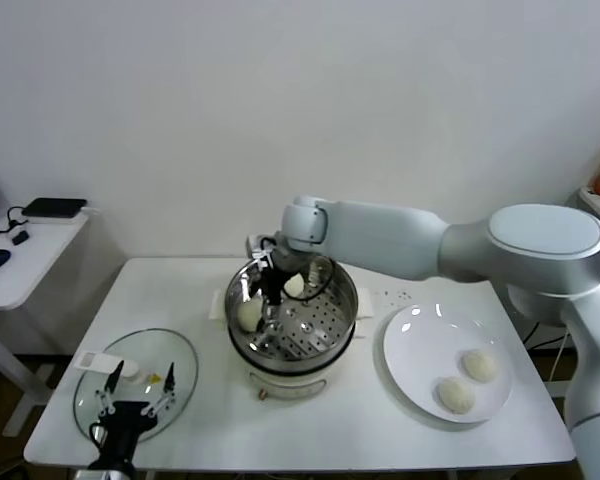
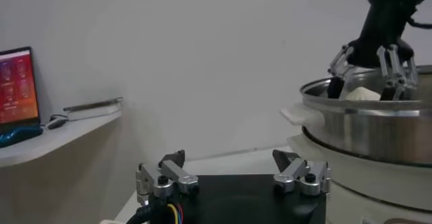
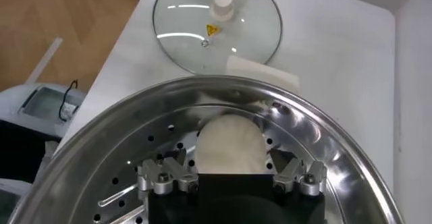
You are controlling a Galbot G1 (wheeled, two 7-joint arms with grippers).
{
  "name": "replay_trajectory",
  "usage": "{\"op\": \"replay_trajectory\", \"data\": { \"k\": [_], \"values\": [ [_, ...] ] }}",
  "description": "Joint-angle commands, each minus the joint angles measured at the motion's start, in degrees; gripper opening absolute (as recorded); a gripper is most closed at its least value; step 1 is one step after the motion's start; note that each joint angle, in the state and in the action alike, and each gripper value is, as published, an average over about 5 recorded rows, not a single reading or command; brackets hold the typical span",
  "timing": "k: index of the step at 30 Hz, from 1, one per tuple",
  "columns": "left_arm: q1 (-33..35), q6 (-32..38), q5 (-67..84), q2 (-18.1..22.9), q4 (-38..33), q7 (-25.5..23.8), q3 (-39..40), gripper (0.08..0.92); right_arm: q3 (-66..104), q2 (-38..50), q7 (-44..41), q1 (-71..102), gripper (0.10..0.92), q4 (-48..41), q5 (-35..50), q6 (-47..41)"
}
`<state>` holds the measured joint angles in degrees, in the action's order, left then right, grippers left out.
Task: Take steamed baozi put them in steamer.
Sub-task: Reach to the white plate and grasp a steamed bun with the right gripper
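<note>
Inside steamer [image 1: 335, 322], perforated tray: two baozi, one [image 3: 229, 148] between the spread fingers of the right end effector [image 1: 271, 297], one [image 1: 294, 286] behind. White plate [image 1: 410, 350]: two baozi [image 1: 479, 364] awaiting transfer. Left end effector [image 1: 137, 391]: spread, idle over glass lid [image 1: 180, 350]. Advice: lift straight up, clearing bun and rim.

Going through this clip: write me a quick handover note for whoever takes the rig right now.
Right gripper: open, inside the steamer, straddling a baozi on the perforated tray.
Left gripper: open, empty, parked over the glass lid at the table's front left.
Done: two baozi in the steamer, the other toward its back.
Left: two baozi wait on the white plate, right of the steamer.
</note>
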<state>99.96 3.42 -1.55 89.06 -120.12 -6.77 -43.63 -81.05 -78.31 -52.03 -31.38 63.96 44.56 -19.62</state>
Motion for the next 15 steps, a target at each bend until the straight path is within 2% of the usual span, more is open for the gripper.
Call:
{"op": "replay_trajectory", "data": {
  "k": [1,9,15],
  "values": [
    [0.0,-0.1,-0.1,0.0,0.0,0.0,0.2,0.823,-3.0,9.8,-1.9,-10.4,0.823,7.9,1.8,1.3],
    [-0.2,-0.1,-0.4,-0.1,0.0,-0.1,0.6,0.823,-10.6,24.1,-5.7,-22.5,0.823,18.2,1.1,4.5],
    [-0.4,0.0,-0.4,-0.2,-0.1,0.5,1.1,0.823,-16.8,33.9,-8.2,-27.7,0.823,24.7,-4.3,7.1]
  ]
}}
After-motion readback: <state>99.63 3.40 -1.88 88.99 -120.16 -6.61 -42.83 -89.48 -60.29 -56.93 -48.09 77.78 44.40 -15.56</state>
